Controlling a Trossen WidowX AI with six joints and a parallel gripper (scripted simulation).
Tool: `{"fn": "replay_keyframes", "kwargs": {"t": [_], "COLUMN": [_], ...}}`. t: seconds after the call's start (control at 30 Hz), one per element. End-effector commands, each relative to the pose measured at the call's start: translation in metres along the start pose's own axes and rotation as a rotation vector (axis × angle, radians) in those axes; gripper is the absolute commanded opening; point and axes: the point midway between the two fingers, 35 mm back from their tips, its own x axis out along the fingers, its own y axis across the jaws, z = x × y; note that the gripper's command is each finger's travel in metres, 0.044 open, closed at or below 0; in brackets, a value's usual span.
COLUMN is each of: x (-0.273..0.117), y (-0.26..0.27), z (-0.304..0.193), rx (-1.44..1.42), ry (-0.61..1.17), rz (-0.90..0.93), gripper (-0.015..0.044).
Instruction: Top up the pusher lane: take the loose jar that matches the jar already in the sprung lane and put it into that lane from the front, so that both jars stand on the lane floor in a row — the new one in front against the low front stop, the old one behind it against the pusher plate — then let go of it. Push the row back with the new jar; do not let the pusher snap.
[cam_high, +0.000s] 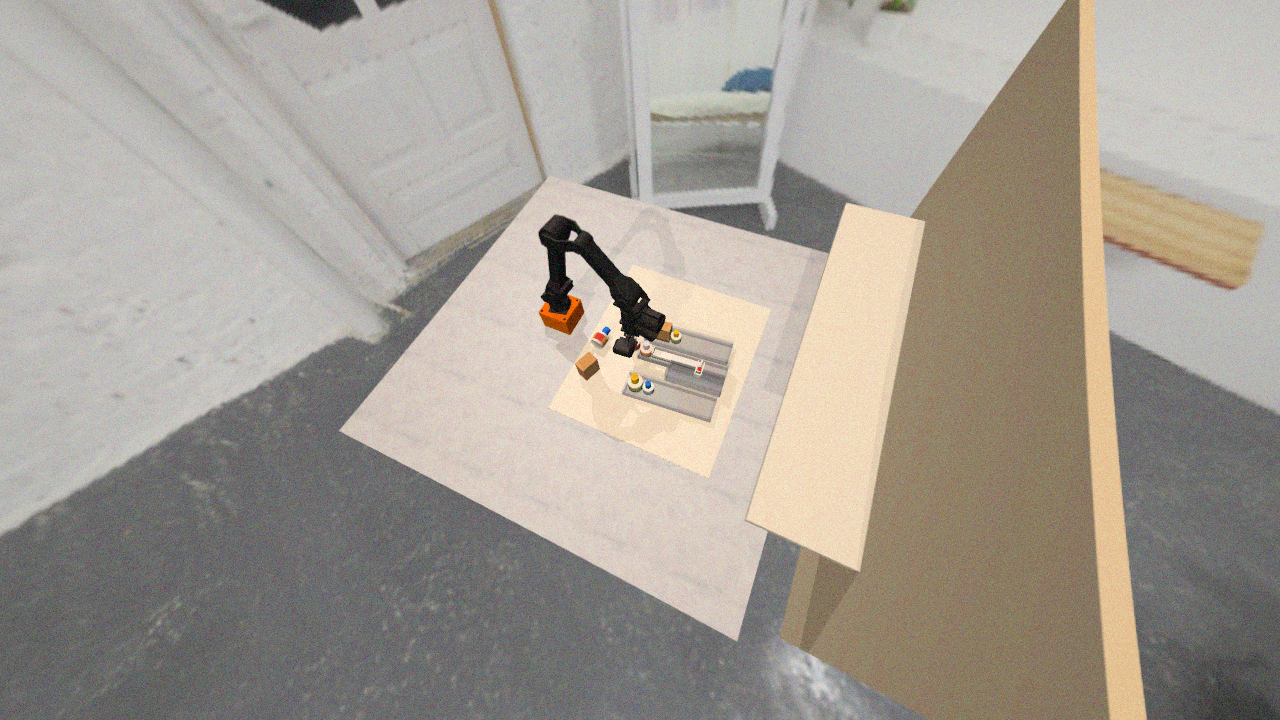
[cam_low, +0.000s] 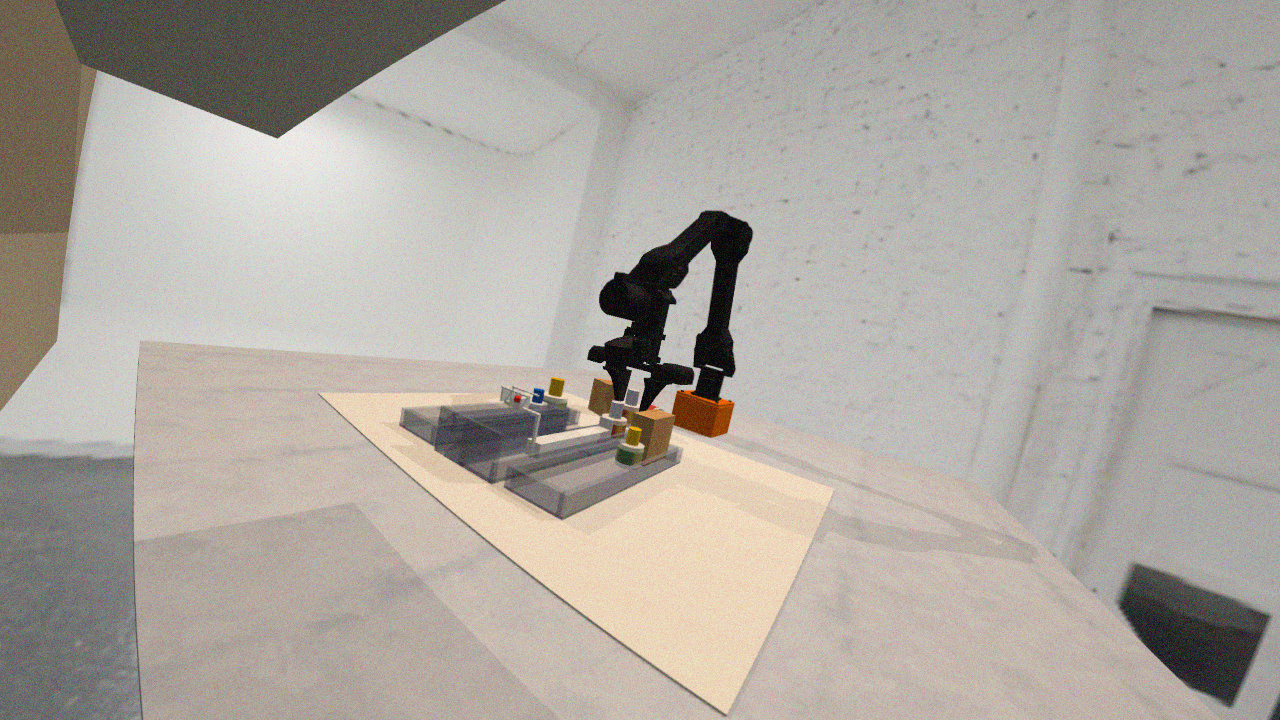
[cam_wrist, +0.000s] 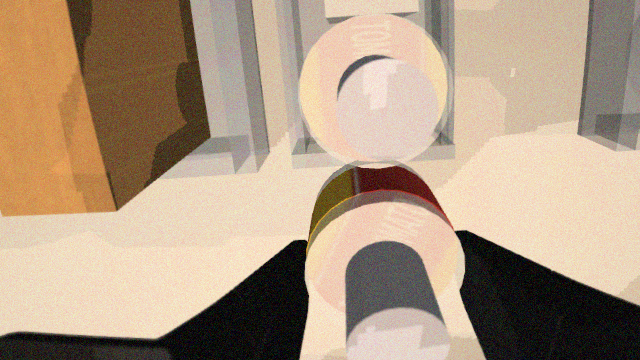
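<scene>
My gripper (cam_low: 632, 404) (cam_wrist: 380, 249) is shut on the matching loose jar (cam_wrist: 400, 181), which has a grey cap and a red and yellow label. It holds the jar about upright at the front end of the sprung lane (cam_high: 702, 377) (cam_wrist: 448, 120). The lane jar (cam_high: 645, 349) (cam_low: 614, 417) (cam_wrist: 390, 110), also grey-capped, stands just inside the low front stop (cam_wrist: 320, 159). A white pusher part (cam_low: 568, 439) (cam_wrist: 371, 6) is behind it. In the wrist view the two jars almost meet; whether they touch, and the held jar's height above the mat, I cannot tell.
A wooden block (cam_high: 665, 331) (cam_low: 656, 434) (cam_wrist: 100, 100) and a yellow-capped jar (cam_high: 675, 336) (cam_low: 629, 453) are in one side lane. Another yellow-capped jar (cam_high: 634, 382) and a blue-capped jar (cam_high: 648, 386) are in the other. A second block (cam_high: 587, 365) and a red-and-blue item (cam_high: 601, 337) lie nearer the arm base.
</scene>
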Motion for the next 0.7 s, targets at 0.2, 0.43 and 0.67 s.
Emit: {"fn": "replay_keyframes", "kwargs": {"t": [0.2, 0.43, 0.67], "x": [-0.0019, -0.0020, -0.0021], "y": [-0.0008, -0.0009, -0.0010], "z": [0.0067, 0.0099, 0.0132], "rx": [-0.002, -0.002, -0.002], "ry": [-0.006, -0.006, -0.007], "rz": [-0.005, -0.005, -0.005], "gripper": [0.0000, 0.0000, 0.0000]}}
